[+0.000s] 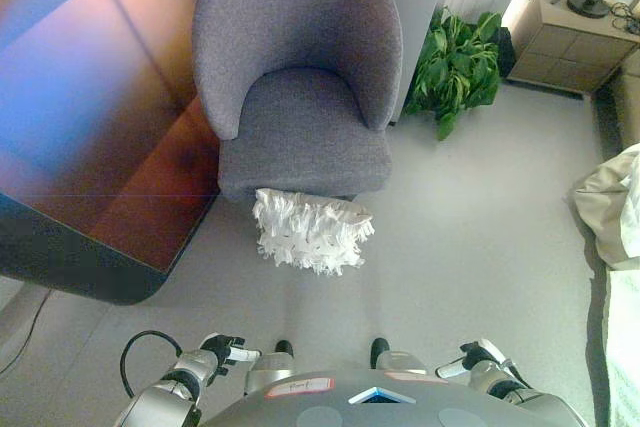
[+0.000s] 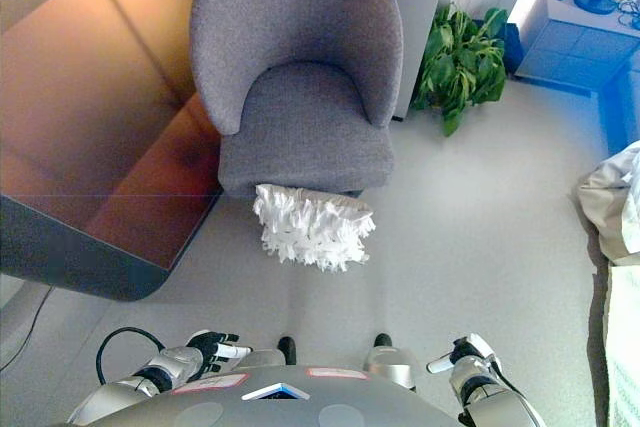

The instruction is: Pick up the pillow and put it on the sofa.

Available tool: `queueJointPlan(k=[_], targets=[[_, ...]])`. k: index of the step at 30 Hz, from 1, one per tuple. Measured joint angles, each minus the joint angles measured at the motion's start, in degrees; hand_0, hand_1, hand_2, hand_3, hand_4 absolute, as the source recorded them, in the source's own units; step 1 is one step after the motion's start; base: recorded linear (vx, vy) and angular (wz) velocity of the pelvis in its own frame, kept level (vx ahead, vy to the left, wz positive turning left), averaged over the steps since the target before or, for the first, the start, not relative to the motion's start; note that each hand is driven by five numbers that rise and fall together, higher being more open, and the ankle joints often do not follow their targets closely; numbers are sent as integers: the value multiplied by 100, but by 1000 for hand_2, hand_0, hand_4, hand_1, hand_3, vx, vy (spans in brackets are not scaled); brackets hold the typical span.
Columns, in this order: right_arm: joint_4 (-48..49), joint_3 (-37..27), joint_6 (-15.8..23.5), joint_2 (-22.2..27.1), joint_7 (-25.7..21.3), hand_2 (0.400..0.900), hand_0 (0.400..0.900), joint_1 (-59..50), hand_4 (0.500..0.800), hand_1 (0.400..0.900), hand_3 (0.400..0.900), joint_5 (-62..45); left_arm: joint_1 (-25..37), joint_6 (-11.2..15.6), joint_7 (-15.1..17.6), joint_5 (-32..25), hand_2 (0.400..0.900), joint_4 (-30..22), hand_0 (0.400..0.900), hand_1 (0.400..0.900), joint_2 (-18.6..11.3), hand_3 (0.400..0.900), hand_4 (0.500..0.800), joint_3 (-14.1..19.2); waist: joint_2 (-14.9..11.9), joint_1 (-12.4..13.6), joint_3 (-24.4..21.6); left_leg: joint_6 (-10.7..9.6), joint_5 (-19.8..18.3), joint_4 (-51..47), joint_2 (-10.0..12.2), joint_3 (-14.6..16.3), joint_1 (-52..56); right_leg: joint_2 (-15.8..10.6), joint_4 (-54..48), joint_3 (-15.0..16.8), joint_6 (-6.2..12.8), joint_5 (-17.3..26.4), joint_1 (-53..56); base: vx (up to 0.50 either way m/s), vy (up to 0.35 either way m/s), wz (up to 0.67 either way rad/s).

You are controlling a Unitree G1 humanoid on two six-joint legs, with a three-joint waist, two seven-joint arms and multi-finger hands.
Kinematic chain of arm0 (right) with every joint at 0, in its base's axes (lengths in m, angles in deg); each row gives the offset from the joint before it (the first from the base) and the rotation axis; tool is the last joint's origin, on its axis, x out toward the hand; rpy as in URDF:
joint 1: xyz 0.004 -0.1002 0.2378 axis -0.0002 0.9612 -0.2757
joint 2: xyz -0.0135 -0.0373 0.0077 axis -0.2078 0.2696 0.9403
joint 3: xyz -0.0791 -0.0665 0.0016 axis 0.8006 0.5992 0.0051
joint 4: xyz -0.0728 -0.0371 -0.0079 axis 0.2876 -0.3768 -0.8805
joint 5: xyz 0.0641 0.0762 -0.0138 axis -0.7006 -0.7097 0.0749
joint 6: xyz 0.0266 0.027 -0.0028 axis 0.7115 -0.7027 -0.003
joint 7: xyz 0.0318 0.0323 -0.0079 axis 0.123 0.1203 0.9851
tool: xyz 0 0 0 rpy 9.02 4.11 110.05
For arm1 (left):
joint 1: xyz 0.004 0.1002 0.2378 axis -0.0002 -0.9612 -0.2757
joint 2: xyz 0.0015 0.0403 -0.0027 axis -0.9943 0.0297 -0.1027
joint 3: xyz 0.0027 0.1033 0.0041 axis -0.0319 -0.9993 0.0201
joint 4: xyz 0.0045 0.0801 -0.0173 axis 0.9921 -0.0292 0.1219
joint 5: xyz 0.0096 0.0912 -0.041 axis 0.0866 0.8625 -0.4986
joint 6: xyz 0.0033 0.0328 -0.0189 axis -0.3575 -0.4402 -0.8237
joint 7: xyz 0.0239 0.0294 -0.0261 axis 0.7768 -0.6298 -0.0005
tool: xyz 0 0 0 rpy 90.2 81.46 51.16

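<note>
Grey fabric armchair point(image 1: 300, 77), one; white ruffled pillow point(image 1: 312, 230), one, on the floor touching its front base.
Potted plant point(image 1: 458, 67) right; wooden table point(image 1: 90, 137) left; left hand point(image 2: 215, 349), right hand point(image 2: 462, 355) low, fingers relaxed, empty.

pillow point(image 1: 312, 232): white, all shaggy ruffles
sofa point(image 1: 300, 77): plain heathered grey fabric
floor point(image 1: 470, 237): pale grey, no pattern
plant point(image 1: 458, 67): bright green leaves
bench point(image 1: 90, 117): glossy reddish-brown top, dark edge
cabinet point(image 1: 570, 42): light tan wood
hands: dark with white tips, left point(image 1: 222, 352), right point(image 1: 478, 357)
</note>
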Motion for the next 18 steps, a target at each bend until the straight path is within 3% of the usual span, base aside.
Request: queueJointPlan(k=[2, 5, 7, 9, 11, 12, 13, 14, 15, 18], targets=[[6, 7, -11, -3, 3, 900, 900, -126, 800, 900, 900, -127, 193, -46, 54, -11, 900, 10, 900, 900, -40, 900, 800, -92, 19, -2, 145, -38, 34, 101, 63, -25, -118, 39, 243, 7, -3, -108, -182, -70, -176, 5], [-29, 3, -28, -13, 98, 900, 900, -500, 800, 900, 900, -176, 490, -59, 137, -74, 900, 177, 900, 900, -180, 900, 800, -28, -127, -139, 536, -127, 46, 750, 170, -121, -502, 137, 823, 70, -226, -426, -546, 114, -148, -27], [-27, 72, -30, -17, 111, 900, 900, -637, 800, 900, 900, -166, 545, 42, 191, -250, 900, 194, 900, 900, -284, 900, 800, 309, -367, -18, 761, -171, 70, 1874, 204, -67, -942, 120, 1007, 263, -355, -500, -569, 285, -29, -39], [-69, 140, -39, 78, 94, 900, 900, -676, 800, 900, 900, -150, 600, 109, 198, -306, 900, 148, 900, 900, -336, 900, 800, 369, -410, 179, 828, -276, 82, 2598, 369, 116, -1378, 142, 881, 298, -478, -465, -368, 433, 54, -33], [-78, 164, -14, 183, 90, 900, 900, -671, 800, 900, 900, -77, 502, 119, 193, -306, 900, 180, 900, 900, -270, 900, 800, 370, -304, 177, 850, -298, 95, 1949, 415, 316, -1298, 166, 667, 176, -516, -446, -241, 497, 63, -46], [-79, 231, 0, 207, 91, 900, 900, -665, 800, 900, 900, -65, 501, 120, 195, -306, 900, 253, 900, 900, -209, 900, 800, 376, -291, 182, 856, -299, 95, 1601, 315, 335, -1252, 166, 432, 210, -508, -451, -182, 561, 78, -58], [-134, 271, 31, 275, 94, 900, 900, -674, 800, 900, 900, -64, 368, 121, 197, -306, 900, 392, 900, 900, -59, 900, 800, 379, -100, 251, 799, -289, 30, 995, 370, 267, -1227, 455, 198, 352, -471, -500, 10, 549, 93, -58], [-165, 212, 17, 393, 92, 900, 900, -687, 800, 900, 900, -65, 346, 99, 179, -310, 900, 458, 900, 900, 94, 900, 800, 381, 336, 276, 816, -474, -76, 496, 725, 110, -1148, 824, 913, 230, -681, -623, -149, 571, 129, -56], [-213, 174, 45, 304, 117, 900, 900, -667, 800, 900, 900, -65, 303, 127, 237, -320, 900, 447, 900, 900, 45, 900, 800, 475, 138, 356, 954, -421, 387, 476, 655, 185, -1074, 753, 708, 483, -555, -709, 113, 572, 159, -55], [-290, 161, 101, 219, 168, 900, 900, -603, 800, 900, 900, -65, 98, 158, 236, -411, 900, 462, 900, 900, 69, 900, 800, 524, -124, 609, 1096, -434, 477, 187, 589, 293, -1206, 486, 333, 659, -609, -652, 270, 561, 239, -39]])
